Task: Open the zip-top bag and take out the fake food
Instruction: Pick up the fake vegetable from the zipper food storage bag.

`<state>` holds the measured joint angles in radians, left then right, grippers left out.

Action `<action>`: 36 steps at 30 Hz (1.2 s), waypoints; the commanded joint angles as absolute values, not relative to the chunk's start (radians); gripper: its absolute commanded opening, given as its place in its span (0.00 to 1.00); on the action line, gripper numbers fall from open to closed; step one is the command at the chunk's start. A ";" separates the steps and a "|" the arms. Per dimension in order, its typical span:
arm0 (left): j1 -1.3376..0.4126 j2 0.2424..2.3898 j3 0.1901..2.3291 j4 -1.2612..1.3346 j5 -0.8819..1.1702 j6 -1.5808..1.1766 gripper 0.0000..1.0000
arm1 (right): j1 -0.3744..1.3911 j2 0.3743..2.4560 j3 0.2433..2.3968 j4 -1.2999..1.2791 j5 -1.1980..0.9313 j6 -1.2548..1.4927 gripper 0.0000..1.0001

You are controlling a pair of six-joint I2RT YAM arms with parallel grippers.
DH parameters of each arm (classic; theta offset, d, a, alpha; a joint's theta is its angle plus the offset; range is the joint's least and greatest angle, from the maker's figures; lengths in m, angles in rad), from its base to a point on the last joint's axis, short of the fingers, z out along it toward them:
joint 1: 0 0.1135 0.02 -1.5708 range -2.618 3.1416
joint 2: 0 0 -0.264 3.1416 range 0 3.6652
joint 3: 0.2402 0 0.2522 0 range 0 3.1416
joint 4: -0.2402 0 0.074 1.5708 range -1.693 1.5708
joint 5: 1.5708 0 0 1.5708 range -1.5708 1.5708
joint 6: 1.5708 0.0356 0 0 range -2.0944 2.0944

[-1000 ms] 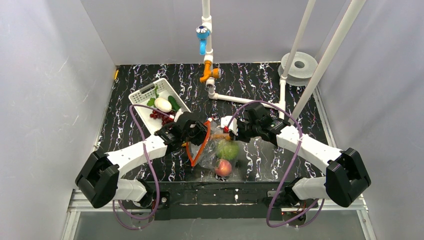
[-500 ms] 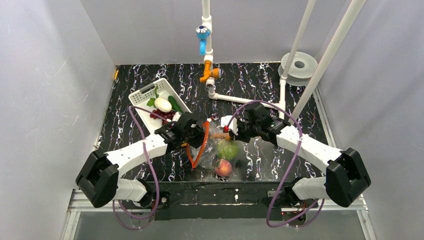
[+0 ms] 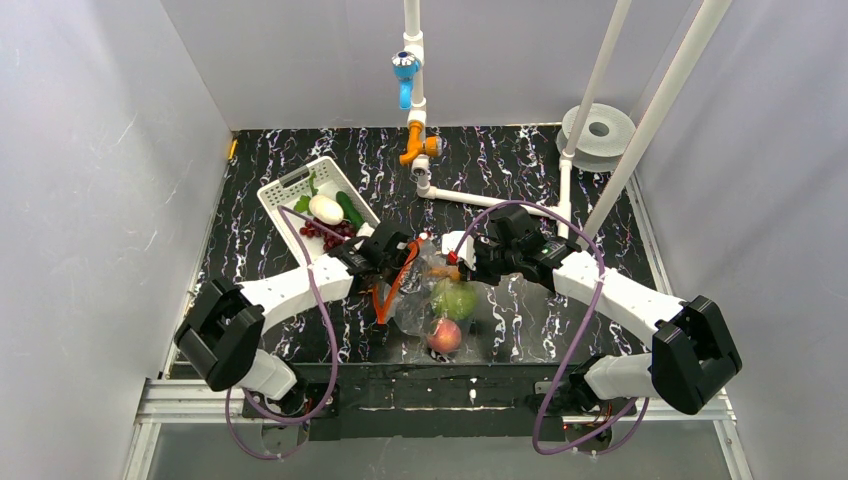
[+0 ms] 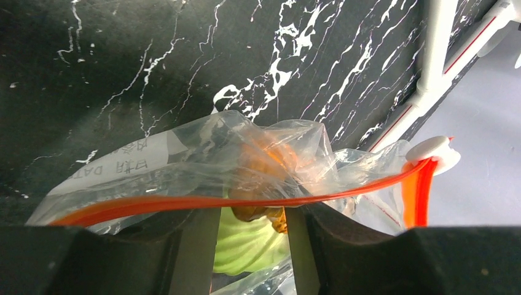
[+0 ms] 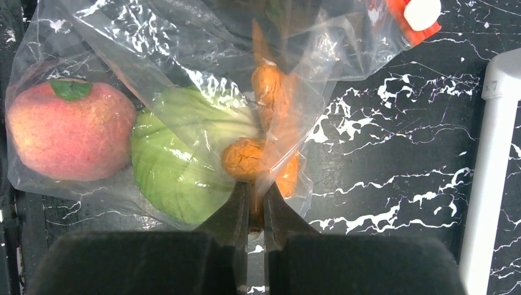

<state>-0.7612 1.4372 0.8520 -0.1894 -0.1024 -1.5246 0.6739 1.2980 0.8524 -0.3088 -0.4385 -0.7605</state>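
Top view, left gripper [image 3: 395,255]: fingers apart at the mouth of the zip-top bag [image 3: 510,300], with the orange-red zip strip [image 3: 385,295] draped just below it.
Top view, right gripper [image 3: 462,262]: facing the left one across the bag mouth, close enough that the two nearly meet.
Top view, food in the bag: the green round vegetable [image 3: 455,298] lies just nearer the bases than both grippers, and the peach [image 3: 444,335] nearer again.
Top view, food already out: the grape bunch [image 3: 335,233], egg-shaped piece [image 3: 325,208] and cucumber [image 3: 348,207] sit in the white slotted basket [image 3: 290,190], beyond and outboard of the left gripper.
Left wrist view, left gripper [image 4: 252,215]: the jaws stand parted. The zip strip runs across just ahead of the fingertips, and green vegetable shows through the gap.
Left wrist view, slider [image 4: 433,150]: at the far right end of the strip.
Right wrist view, right gripper [image 5: 255,190]: fingers pressed together on a fold of bag film, with the orange piece [image 5: 242,157] right at their tips.
Handling, bag: thin, crinkly, slippery film that sags. It is best pinched at the stiffer zip strip or a gathered fold.
Handling, food: probably light, hard and smooth, so the round pieces may roll or slip. The orange piece is nearest the mouth and looks the easiest to take.
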 commanded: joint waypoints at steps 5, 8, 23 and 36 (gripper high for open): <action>-0.782 1.498 0.932 -0.184 -0.109 -1.570 0.39 | 0.681 1.281 0.846 -0.262 -0.520 -0.733 0.01; -0.786 1.498 0.908 -0.145 -0.112 -1.593 0.35 | 0.681 1.279 0.847 -0.269 -0.540 -0.732 0.01; -0.786 1.462 0.846 0.046 -0.041 -1.580 0.50 | 0.710 1.295 0.839 -0.252 -0.526 -0.726 0.01; -0.777 1.412 0.748 0.192 -0.050 -1.516 0.00 | 0.671 1.284 0.871 -0.366 -0.583 -0.768 0.49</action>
